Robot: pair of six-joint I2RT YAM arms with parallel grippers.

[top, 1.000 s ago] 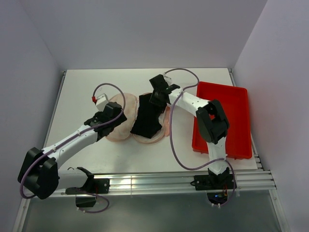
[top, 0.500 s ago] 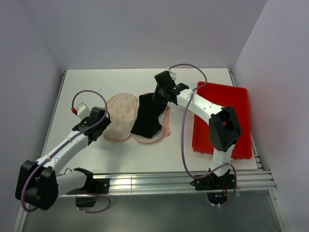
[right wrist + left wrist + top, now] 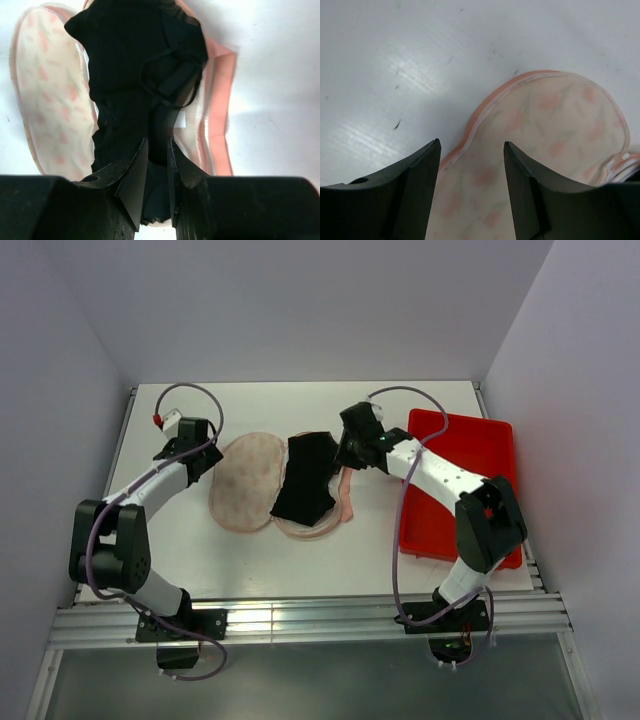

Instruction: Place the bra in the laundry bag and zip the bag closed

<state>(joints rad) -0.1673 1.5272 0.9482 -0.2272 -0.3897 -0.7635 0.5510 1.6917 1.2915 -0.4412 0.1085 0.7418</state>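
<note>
Stuffing step: the right gripper [image 3: 157, 146] is pinched narrow but empty above the bra [image 3: 125, 75], which sprawls ahead of its fingers across the open half of the bag [image 3: 50, 90], one edge spilling past the middle. The left gripper [image 3: 471, 145] hangs spread and empty, with the other lobe's rim just ahead between its tips. Next, I'd judge: tuck the bra fully inside, then fold that lobe over.

Red rectangular plastic tray [image 3: 495, 455] lying flat at the right side of the white desk [image 3: 260, 405], pale grey walls [image 3: 300, 310] around, metal rails [image 3: 300, 620] along the near edge.
</note>
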